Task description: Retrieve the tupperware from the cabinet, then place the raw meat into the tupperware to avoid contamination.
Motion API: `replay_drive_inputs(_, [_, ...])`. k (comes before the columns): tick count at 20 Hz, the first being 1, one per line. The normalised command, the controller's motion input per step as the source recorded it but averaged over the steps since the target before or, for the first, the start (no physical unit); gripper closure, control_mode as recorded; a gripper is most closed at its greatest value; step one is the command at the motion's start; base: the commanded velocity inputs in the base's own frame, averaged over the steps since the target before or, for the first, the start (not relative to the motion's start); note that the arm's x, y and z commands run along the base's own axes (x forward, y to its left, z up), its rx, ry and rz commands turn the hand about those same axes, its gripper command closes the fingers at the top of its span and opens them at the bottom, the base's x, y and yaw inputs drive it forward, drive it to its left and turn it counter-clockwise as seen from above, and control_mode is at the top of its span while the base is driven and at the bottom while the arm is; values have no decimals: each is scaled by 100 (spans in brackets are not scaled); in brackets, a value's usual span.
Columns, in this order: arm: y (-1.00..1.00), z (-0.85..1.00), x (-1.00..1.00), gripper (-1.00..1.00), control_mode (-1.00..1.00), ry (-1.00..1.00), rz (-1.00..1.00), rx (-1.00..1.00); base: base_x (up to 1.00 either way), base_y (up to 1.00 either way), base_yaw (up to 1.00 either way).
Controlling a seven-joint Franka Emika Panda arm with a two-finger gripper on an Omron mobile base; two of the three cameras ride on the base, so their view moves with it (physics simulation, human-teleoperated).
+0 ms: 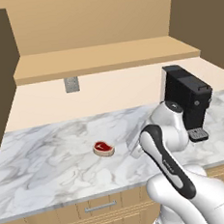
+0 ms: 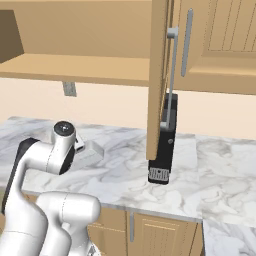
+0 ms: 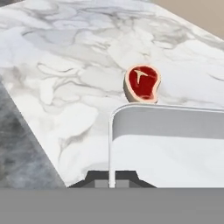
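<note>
In the hand view my gripper [image 3: 111,177] is shut on the left wall of the pale grey tupperware [image 3: 170,144], which hangs just above the marble counter [image 3: 65,87]. The raw meat [image 3: 142,83] lies red face up on the marble a short way beyond the container's far rim. From the left base view the raw meat [image 1: 103,148] sits mid-counter, with the tupperware [image 1: 133,146] close to its right, partly behind my arm. The tupperware [image 2: 91,149] also shows beside my wrist. The cabinet [image 1: 104,59] above stands open, its shelf bare and its door [image 2: 159,75] swung out.
A tall black coffee machine [image 1: 188,101] stands on the counter right of my arm, behind the open door edge in the right base view. A wall outlet [image 1: 71,84] is on the backsplash. Drawers [image 1: 101,207] run below the counter's front edge.
</note>
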Motion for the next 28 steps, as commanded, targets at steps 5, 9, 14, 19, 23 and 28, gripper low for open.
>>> replay_drive_inputs(5, [0,-24,34,100,-100,-1,0,0,0,0,0])
replay_drive_inputs(9, [0,-18,34,100,-100,0,0,0,0,0,0])
replay_drive_inputs(14, [0,-10,36,100,-100,0,0,0,0,0,0])
replay_drive_inputs(19, [-3,-10,34,100,-100,0,0,0,0,0,0])
replay_drive_inputs(23, [-5,-17,33,100,-100,0,0,0,0,0,0])
replay_drive_inputs(28, [-5,-27,30,100,-100,0,0,0,0,0,0])
